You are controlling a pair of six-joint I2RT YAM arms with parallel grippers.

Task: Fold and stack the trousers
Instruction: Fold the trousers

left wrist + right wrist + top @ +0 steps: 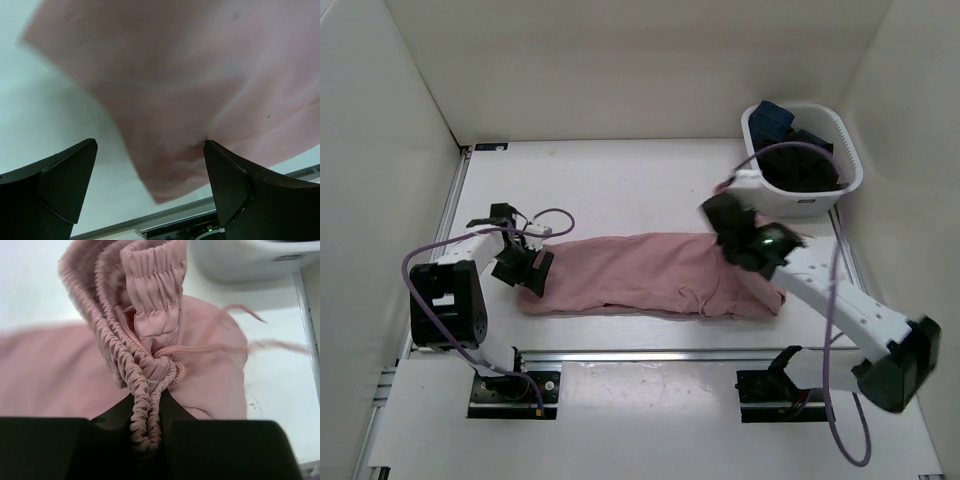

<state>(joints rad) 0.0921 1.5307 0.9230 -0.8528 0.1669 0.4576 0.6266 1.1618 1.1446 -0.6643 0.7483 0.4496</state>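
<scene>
Pink trousers (pixel 640 272) lie stretched left to right across the table. My right gripper (pixel 733 232) is shut on their elastic waistband (pixel 146 405) at the right end and lifts it, so the gathered band and drawstring bunch up between the jaws. My left gripper (pixel 525 268) is open over the leg ends at the left. In the left wrist view the pink leg hem (pixel 165 170) lies between my spread fingers (pixel 235 175), just below them, and I cannot tell whether they touch it.
A white basket (pixel 846 140) with dark and blue clothes stands at the back right, close behind the right arm. White walls enclose the table on three sides. A metal rail (pixel 640 355) runs along the near edge.
</scene>
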